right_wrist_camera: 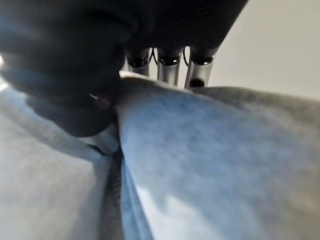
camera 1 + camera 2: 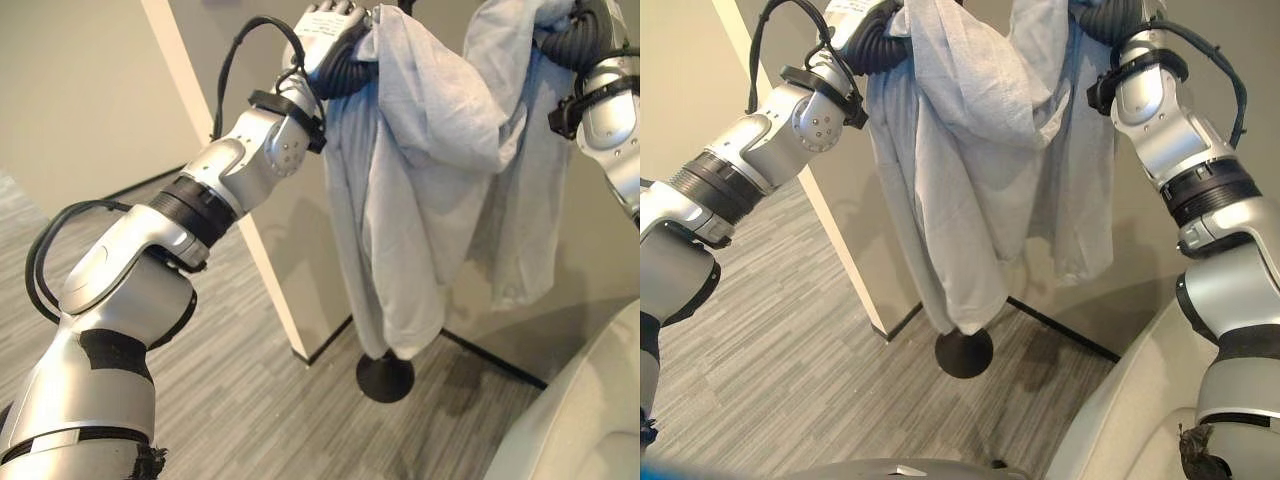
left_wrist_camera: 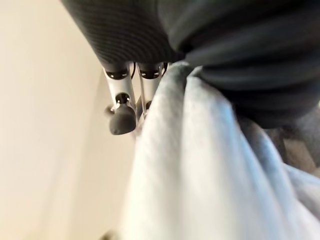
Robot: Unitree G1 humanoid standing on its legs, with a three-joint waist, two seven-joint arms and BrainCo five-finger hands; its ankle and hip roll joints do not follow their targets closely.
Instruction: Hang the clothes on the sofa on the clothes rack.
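Nearest you, the pale sofa (image 2: 1120, 420) fills the lower right corner. Past it, the round black base of the clothes rack (image 2: 963, 352) sits on the grey striped floor (image 2: 770, 380). Higher, your light blue garment (image 2: 420, 180) hangs in long folds, held up between both arms, its lowest end just above that base. Your left hand (image 2: 335, 30) grips one top edge, your right hand (image 1: 170, 67) the other, fingers pinching cloth. Behind, a beige wall (image 2: 80, 90).

Soft matt cloth garment (image 2: 420, 170)
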